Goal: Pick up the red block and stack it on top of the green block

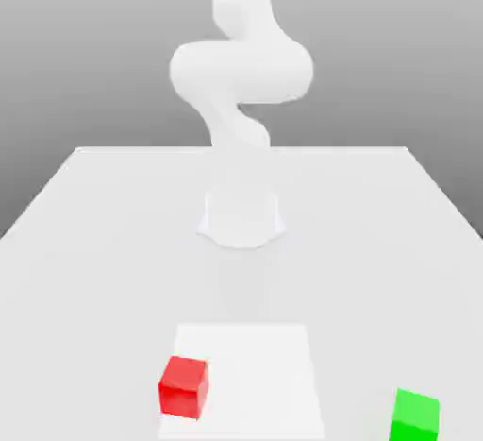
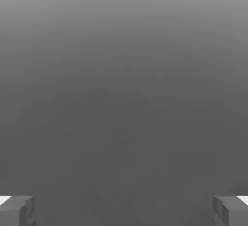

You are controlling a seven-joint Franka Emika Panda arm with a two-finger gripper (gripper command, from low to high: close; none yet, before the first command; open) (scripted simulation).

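Note:
The red block [image 1: 183, 387] rests on the white table near the front edge, toward the exterior view's left. The green block [image 1: 415, 417] sits near the front too, well apart from it toward the exterior view's right. In the hand view my gripper [image 2: 124, 210] is open: its two grey fingertips [image 2: 17, 210] stand far apart with nothing between them, and behind them there is plain grey background. The white arm [image 1: 241, 71] rises from its base and leaves the exterior view at the top.
The arm's round base [image 1: 241, 217] stands mid-table. A lighter square patch [image 1: 264, 354] lies on the white table [image 1: 377, 222] in front of it, with the red block at its edge. The table's edges run along the back and both sides.

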